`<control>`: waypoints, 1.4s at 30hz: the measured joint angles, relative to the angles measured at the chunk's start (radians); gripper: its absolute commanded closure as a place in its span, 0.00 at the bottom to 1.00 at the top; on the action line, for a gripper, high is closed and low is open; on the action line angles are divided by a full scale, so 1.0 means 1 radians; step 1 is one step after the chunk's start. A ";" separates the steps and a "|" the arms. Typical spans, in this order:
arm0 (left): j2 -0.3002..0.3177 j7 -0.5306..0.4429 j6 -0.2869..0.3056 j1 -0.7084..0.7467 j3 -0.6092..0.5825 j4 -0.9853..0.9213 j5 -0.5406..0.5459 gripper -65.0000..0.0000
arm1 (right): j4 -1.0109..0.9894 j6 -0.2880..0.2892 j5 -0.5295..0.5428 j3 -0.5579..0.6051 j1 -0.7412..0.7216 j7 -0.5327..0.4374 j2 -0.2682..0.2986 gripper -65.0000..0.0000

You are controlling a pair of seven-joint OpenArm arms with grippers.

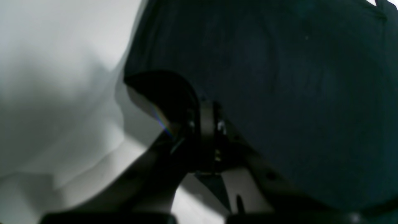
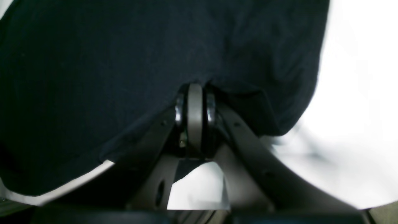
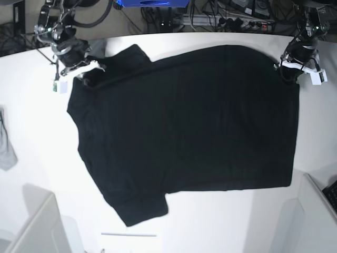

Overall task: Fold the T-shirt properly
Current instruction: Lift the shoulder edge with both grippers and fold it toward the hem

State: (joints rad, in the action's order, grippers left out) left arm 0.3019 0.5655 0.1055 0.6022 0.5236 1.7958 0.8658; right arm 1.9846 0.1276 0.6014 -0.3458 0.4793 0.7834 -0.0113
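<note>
Plainly black and partly lifted off the table, the T-shirt (image 3: 184, 132) is pinched at its edges by both closed grippers' fingers: left gripper (image 1: 206, 107), right gripper (image 2: 195, 90).

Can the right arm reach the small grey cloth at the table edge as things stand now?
Probably not at once. The right gripper is shut on the T-shirt at its far corner, while the grey cloth lies apart, nearer the front. Nothing blocks the way, but it must release first.
</note>
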 measured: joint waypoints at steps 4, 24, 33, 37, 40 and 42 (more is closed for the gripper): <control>0.000 -0.002 -0.001 -0.024 0.000 -0.003 0.000 1.00 | -0.003 0.000 0.001 -0.002 -0.071 0.043 0.000 1.00; 0.000 0.000 -0.102 -0.166 -0.008 -0.123 0.001 1.00 | -0.197 -0.007 -0.002 0.003 -0.325 0.119 0.000 1.00; 0.001 -0.001 -0.102 -0.202 -0.003 -0.127 -0.004 1.00 | -0.288 -0.007 -0.002 0.008 -0.416 0.119 0.029 1.00; 0.000 0.000 -0.102 -0.228 -0.003 -0.127 -0.091 1.00 | -0.340 -0.008 -0.006 0.006 -0.450 0.117 0.038 1.00; 0.000 0.000 -0.102 -0.234 -0.003 -0.127 -0.110 1.00 | -0.369 -0.007 -0.004 0.008 -0.467 0.119 0.034 1.00; -0.001 0.005 -0.102 -0.245 -0.003 -0.128 -0.117 1.00 | -0.384 -0.007 -0.003 0.008 -0.481 0.118 0.034 1.00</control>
State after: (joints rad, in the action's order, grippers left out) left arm 0.3012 0.5705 0.0032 0.3573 0.5209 1.6676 0.7486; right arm 1.6005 0.1204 0.5980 -0.3382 -0.0013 0.9012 0.0223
